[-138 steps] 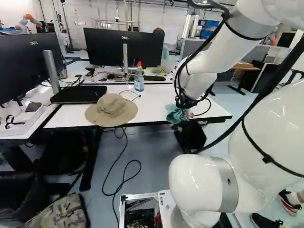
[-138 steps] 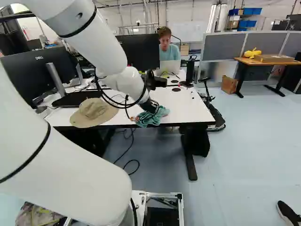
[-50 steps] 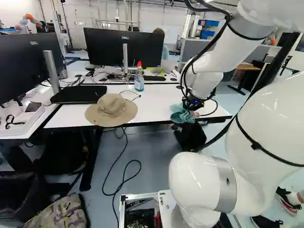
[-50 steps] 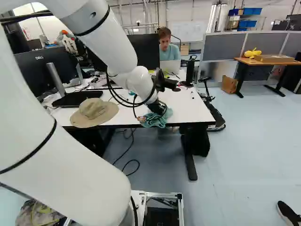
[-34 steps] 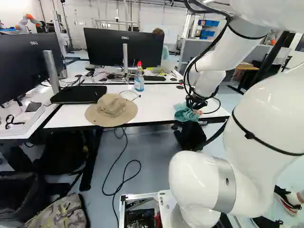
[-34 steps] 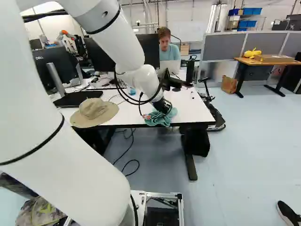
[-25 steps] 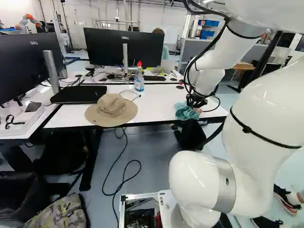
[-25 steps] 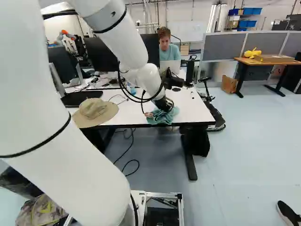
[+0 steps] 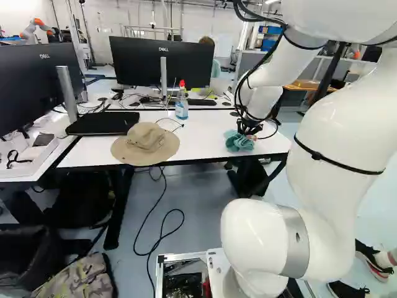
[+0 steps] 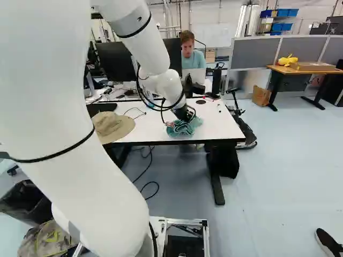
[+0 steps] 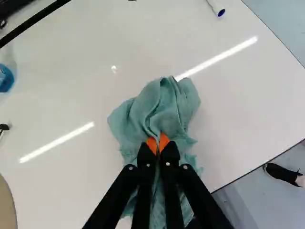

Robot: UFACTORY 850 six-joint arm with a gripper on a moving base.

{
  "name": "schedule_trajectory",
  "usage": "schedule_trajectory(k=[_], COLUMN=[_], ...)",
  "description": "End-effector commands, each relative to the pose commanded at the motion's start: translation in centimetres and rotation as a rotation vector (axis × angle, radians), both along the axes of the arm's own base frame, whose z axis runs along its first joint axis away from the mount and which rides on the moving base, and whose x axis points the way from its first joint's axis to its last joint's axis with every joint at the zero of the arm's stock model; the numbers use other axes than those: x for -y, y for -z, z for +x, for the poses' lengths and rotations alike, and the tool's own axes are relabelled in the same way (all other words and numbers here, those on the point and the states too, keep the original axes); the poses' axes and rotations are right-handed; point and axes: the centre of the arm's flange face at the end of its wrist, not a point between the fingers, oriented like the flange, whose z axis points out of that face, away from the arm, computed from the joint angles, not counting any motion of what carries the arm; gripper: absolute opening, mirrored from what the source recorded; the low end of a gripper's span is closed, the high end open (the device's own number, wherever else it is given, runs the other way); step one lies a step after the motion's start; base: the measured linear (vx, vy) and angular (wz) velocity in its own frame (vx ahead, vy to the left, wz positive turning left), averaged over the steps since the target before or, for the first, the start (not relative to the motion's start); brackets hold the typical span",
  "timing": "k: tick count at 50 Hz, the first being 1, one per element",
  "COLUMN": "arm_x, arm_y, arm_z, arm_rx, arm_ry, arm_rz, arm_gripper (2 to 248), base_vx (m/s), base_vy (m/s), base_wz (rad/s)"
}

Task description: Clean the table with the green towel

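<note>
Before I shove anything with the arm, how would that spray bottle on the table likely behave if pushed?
The spray bottle looks tall and narrow, so a push near its red top would probably tip it. Its clear body shows blue liquid inside, so it likely has some weight low down and might slide if nudged there.

Folds of the green towel (image 11: 164, 102) hide the very ends of the orange pads (image 11: 163, 141) on the tool (image 10: 184, 113), and the table (image 9: 198, 133) beneath the cloth is out of sight. The wrist view cuts off the pen (image 11: 217, 8), spray bottle (image 9: 182, 107) and hat (image 9: 146, 138). The arm (image 10: 96, 176) covers part of the hat in the right base view and runs out of both base views.
</note>
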Motion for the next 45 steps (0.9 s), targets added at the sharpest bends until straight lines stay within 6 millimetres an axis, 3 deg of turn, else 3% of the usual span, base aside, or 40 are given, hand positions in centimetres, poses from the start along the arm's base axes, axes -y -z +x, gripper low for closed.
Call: schedule_trajectory(k=[18, 31, 45], arm_x=[-2.8, -4.3, -4.1], arm_y=[0.0, 0.0, 0.1], arm_z=[0.9, -0.9, -3.6], arm_rx=[0.0, -0.003, -0.005], arm_ry=[-0.062, -0.086, -0.068], arm_rz=[0.0, 0.001, 0.001], arm_gripper=[27, 27, 27], base_vx=[0.0, 0.0, 0.0], base_vy=[0.0, 0.0, 0.0], base_wz=[0.0, 0.0, 0.0])
